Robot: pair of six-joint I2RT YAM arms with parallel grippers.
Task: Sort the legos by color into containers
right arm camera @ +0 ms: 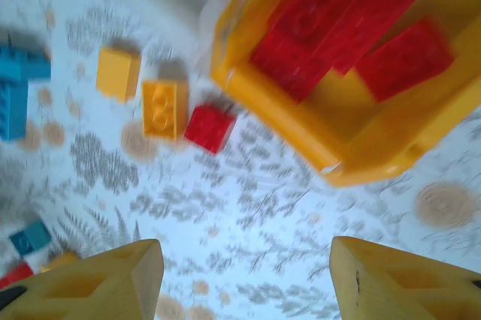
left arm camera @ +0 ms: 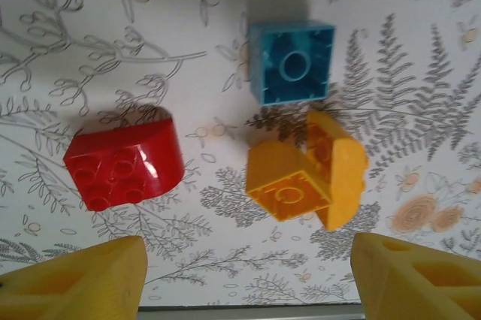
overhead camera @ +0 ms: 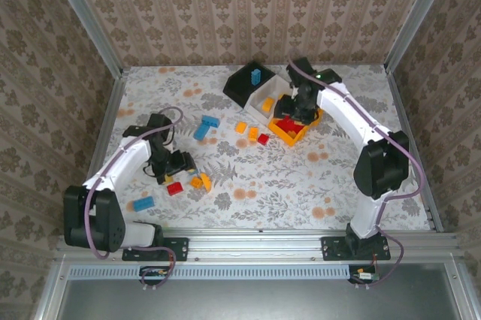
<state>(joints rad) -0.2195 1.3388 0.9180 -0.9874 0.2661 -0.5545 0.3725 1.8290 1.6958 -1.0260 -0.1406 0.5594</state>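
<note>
My left gripper (left arm camera: pixel 248 275) is open and empty over the table, just short of a red rounded brick (left arm camera: pixel 124 166), a blue brick (left arm camera: pixel 291 61) and two orange bricks (left arm camera: pixel 308 177) leaning together. From above, this gripper (overhead camera: pixel 184 164) hovers by the same cluster (overhead camera: pixel 188 183). My right gripper (right arm camera: pixel 244 282) is open and empty above the orange-yellow bin (right arm camera: pixel 285 121), which holds red bricks (right arm camera: pixel 338 27). The black bin (overhead camera: pixel 239 87) holds a blue brick (overhead camera: pixel 255 76). The white bin (overhead camera: pixel 259 98) holds an orange brick (overhead camera: pixel 267 104).
Loose on the table are a red brick (right arm camera: pixel 210 127), two orange bricks (right arm camera: pixel 164 108), a blue pair (overhead camera: pixel 206 126) and a single blue brick (overhead camera: pixel 143 203) near the left arm's base. Patterned walls close in the table on three sides.
</note>
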